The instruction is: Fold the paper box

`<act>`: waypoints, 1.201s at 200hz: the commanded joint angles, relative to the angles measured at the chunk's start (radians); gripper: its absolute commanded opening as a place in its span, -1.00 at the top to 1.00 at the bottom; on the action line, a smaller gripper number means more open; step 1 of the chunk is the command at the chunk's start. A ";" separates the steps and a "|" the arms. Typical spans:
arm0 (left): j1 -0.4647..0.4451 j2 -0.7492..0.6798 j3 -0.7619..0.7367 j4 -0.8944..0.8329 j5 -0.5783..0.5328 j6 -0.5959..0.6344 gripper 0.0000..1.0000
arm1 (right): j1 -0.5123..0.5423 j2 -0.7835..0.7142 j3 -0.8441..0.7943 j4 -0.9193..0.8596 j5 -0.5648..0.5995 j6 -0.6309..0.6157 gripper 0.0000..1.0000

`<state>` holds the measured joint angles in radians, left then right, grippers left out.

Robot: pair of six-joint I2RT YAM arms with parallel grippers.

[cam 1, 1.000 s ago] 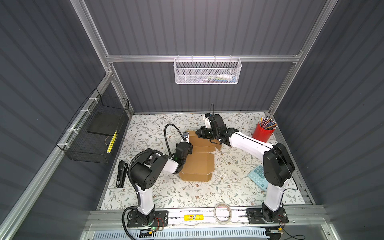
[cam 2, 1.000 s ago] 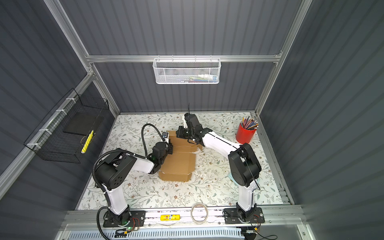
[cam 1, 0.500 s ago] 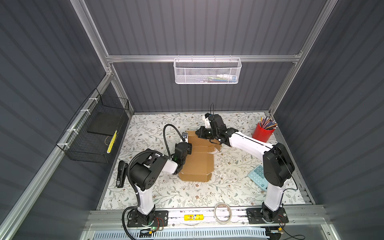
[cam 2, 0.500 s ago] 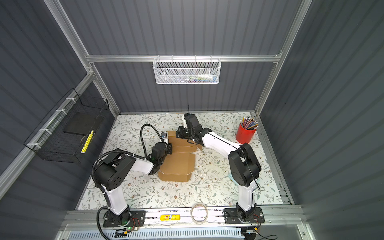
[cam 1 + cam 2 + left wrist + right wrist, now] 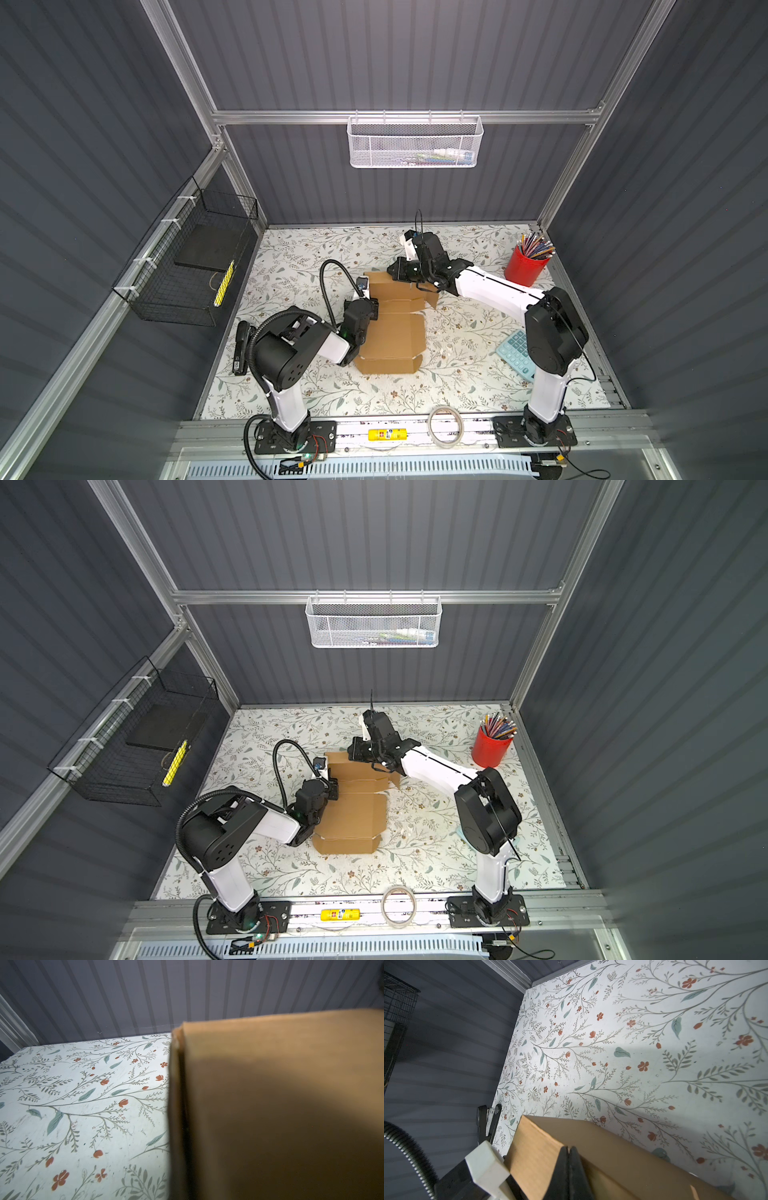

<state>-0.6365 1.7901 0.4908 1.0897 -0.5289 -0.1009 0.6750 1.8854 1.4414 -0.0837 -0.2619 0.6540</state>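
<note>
A: Paper box (image 5: 392, 332), location?
B: Middle of worktop (image 5: 457, 374); part folded, far flap tilted up.
A: Hands?
B: Left hand (image 5: 371, 309), pressed together at box's left edge; grip cannot be told. Right hand (image 5: 568, 1148), pressed together against far flap.

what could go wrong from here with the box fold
1. The right jaws are shut and seem to press on the raised far flap of the box rather than clamp it. They may slip off, and the flap could drop flat again.
2. The left jaws sit at the box's left edge. A push there may slide the whole box across the table, since nothing else seems to pin it.
</note>
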 commanded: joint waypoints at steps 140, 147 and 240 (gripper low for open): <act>-0.009 0.019 -0.025 0.139 -0.125 0.034 0.42 | 0.026 0.008 -0.056 -0.020 0.003 0.012 0.93; -0.009 0.018 -0.023 0.142 -0.127 0.037 0.42 | 0.026 0.008 -0.056 -0.019 0.003 0.012 0.93; -0.010 0.025 -0.011 0.167 -0.140 0.069 0.87 | 0.026 0.019 -0.047 -0.016 -0.008 0.018 0.94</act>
<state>-0.6483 1.8065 0.4606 1.2140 -0.6357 -0.0555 0.6956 1.8854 1.4147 -0.0296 -0.2657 0.6720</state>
